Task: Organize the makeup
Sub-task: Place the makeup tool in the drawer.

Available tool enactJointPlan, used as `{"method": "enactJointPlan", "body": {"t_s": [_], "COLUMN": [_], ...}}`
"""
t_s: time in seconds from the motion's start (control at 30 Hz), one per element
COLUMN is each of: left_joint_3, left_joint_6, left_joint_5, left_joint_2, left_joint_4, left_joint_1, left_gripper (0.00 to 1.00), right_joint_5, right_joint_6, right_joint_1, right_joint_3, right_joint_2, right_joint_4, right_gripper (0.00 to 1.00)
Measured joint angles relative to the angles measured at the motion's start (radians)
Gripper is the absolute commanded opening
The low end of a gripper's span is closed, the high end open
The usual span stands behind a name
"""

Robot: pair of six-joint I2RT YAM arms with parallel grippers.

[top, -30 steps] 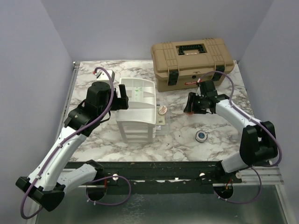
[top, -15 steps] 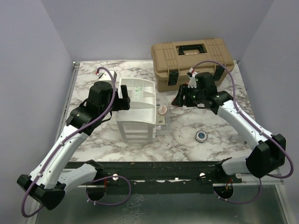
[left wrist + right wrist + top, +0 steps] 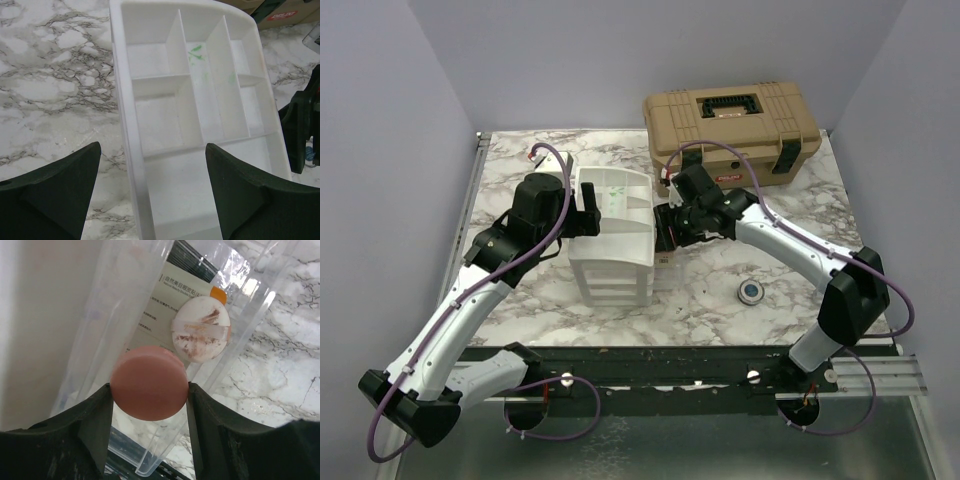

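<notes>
My right gripper [image 3: 149, 390] is clamped on a salmon-pink round disc [image 3: 149, 382], one finger on each side of its rim, a hold that keeps the flat face level for setting down. Under it lies a clear rectangular plastic case [image 3: 240, 340], just beside the white plastic drawer unit [image 3: 122, 100]. A white round pad with brownish smears [image 3: 200, 330] sits in that case. I judge the disc is bound for the spot next to it (touching the case or not, I cannot tell). My left gripper [image 3: 152, 190] hangs spread wide over the unit's left wall, gripping nothing, likely ready to steady it. A round blue-centred compact [image 3: 751, 291] waits well apart on the marble table [image 3: 50, 100].
</notes>
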State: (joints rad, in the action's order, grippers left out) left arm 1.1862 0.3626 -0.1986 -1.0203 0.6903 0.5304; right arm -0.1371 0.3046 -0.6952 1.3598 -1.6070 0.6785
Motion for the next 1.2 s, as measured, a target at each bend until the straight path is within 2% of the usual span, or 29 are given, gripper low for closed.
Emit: {"method": "enactJointPlan", "body": {"t_s": [0.2, 0.4, 0.67, 0.97, 1.1, 1.2], "left_joint_3": [0.0, 0.0, 0.0, 0.0, 0.0, 0.0], "left_joint_6": [-0.001, -0.004, -0.005, -0.005, -0.005, -0.005], "left_joint_5": [0.0, 0.0, 0.0, -0.001, 0.0, -0.001], "left_joint_2": [-0.006, -0.015, -0.016, -0.018, -0.018, -0.018], "left_joint_4": [0.0, 0.0, 0.0, 0.0, 0.0, 0.0], "left_joint_1": [0.0, 0.0, 0.0, 0.0, 0.0, 0.0], "left_gripper": [0.87, 0.87, 0.87, 0.87, 0.85, 0.83], "right_joint_5": [0.039, 0.065, 0.072, 0.076, 0.124, 0.198], "right_joint_6": [-0.011, -0.019, -0.018, -0.008, 0.019, 0.056], "right_joint_1": [-0.016, -0.025, -0.025, -0.026, -0.026, -0.026], "right_joint_3": [0.019, 0.05, 0.062, 0.053, 0.024, 0.012], "right_joint_2": [-0.027, -0.037, -0.037, -0.015, 0.031, 0.066], "right_joint_4": [0.033, 0.058, 0.063, 0.041, 0.015, -0.003], "right_gripper": [0.51, 0.64, 0.71, 0.66, 0.59, 0.58]}}
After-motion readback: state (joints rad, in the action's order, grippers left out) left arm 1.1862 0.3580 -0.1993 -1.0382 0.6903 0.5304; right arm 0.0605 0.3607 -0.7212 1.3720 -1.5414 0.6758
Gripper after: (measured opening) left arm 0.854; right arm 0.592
